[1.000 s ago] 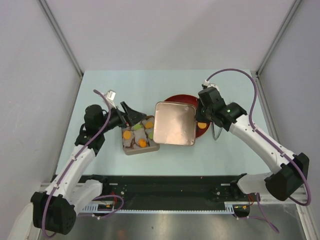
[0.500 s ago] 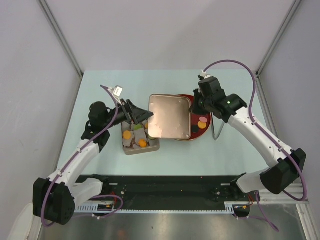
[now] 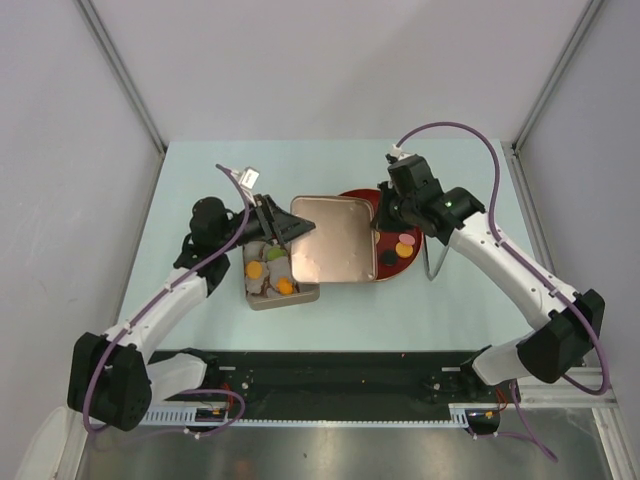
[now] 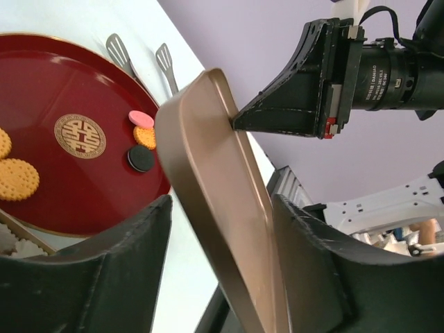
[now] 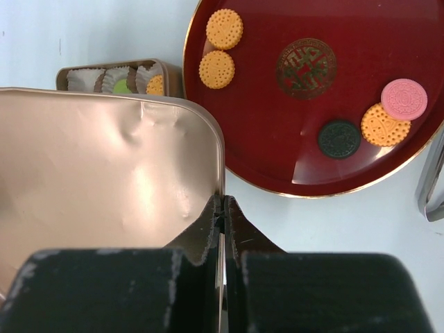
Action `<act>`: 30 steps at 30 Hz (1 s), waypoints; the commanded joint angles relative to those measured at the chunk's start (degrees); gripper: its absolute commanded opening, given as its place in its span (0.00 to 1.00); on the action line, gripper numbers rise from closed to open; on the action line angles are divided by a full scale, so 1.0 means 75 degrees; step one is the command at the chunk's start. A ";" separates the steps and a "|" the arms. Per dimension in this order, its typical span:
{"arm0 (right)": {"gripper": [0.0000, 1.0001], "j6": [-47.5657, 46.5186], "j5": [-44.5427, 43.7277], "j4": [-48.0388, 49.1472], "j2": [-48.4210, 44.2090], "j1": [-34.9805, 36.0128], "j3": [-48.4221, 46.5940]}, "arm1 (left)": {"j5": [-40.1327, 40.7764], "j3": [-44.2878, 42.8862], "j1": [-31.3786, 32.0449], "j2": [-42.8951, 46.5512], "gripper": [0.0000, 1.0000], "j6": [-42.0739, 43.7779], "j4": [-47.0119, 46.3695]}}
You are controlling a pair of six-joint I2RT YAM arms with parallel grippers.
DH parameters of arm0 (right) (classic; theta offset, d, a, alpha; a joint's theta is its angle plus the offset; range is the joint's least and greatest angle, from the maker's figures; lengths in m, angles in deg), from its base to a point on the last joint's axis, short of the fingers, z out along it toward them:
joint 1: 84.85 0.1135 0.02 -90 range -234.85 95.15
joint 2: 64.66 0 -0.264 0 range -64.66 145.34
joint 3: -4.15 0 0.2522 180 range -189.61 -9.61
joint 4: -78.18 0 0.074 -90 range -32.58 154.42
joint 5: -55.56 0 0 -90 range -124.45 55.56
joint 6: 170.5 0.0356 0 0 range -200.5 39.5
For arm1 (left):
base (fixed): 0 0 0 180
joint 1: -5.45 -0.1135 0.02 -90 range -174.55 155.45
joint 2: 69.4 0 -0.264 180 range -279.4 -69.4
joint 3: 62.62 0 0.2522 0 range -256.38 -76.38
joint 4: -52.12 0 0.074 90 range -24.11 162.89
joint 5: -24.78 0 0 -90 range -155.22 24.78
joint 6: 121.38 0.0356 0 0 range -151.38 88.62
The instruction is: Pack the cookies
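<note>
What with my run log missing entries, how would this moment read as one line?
right tool: shut on lid | left tool: open, straddling lid's opposite edge | five cookies visible on plate

From above the lid (image 3: 333, 238) hides much of the plate (image 3: 400, 267), its cookies (image 3: 400, 250) too small for detail.

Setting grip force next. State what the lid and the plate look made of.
Lid: thin sheet metal, probably tin, satin tan-gold; a creased dent and soft sheen show it. Plate: glossy dark red, gold rim and emblem; looks lacquered, plastic or wood underneath cannot be told.
</note>
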 commanded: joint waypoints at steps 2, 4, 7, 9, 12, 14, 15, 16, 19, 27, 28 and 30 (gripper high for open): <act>0.00 -0.0154 0.0191 0.0161 0.0074 0.0114 -0.0399 | -0.0242 -0.0446 0.0114 -0.0164 0.53 0.0000 -0.0522; 0.00 -0.0189 0.0202 0.0149 0.0085 0.0125 -0.0411 | -0.0277 -0.0481 0.0137 -0.0211 0.51 0.0011 -0.0535; 0.00 -0.0201 0.0190 0.0137 0.0074 0.0137 -0.0423 | -0.0313 -0.0505 0.0138 -0.0258 0.42 0.0035 -0.0558; 0.00 -0.0213 0.0167 0.0125 0.0062 0.0137 -0.0411 | -0.0336 -0.0516 0.0138 -0.0281 0.34 0.0070 -0.0558; 0.00 -0.0236 0.0155 0.0102 0.0050 0.0137 -0.0423 | -0.0418 -0.0528 0.0149 -0.0328 0.25 0.0094 -0.0535; 0.00 -0.0260 0.0144 0.0090 0.0039 0.0137 -0.0434 | -0.0477 -0.0528 0.0149 -0.0352 0.17 0.0094 -0.0558; 0.00 -0.0248 0.0120 0.0090 0.0027 0.0137 -0.0434 | -0.0500 -0.0528 0.0161 -0.0352 0.15 0.0094 -0.0558; 0.00 -0.0260 0.0120 0.0079 0.0027 0.0137 -0.0446 | -0.0500 -0.0528 0.0161 -0.0340 0.12 0.0105 -0.0546; 0.10 -0.0283 0.0073 0.0102 -0.0043 0.0114 -0.0458 | -0.0465 -0.0563 0.0161 -0.0340 0.01 0.0152 -0.0465; 0.64 -0.0307 -0.0149 -0.0249 -0.0476 -0.0214 -0.0984 | 0.0038 -0.0938 0.0161 -0.0036 0.00 0.0538 -0.0009; 0.71 -0.0318 -0.0173 -0.0354 -0.0570 -0.0330 -0.1090 | 0.0143 -0.1078 0.0161 -0.0001 0.00 0.0620 0.0062; 0.77 -0.0354 -0.0220 -0.0460 -0.0839 -0.0483 -0.1301 | 0.0238 -0.1242 0.0161 0.0058 0.00 0.0807 0.0296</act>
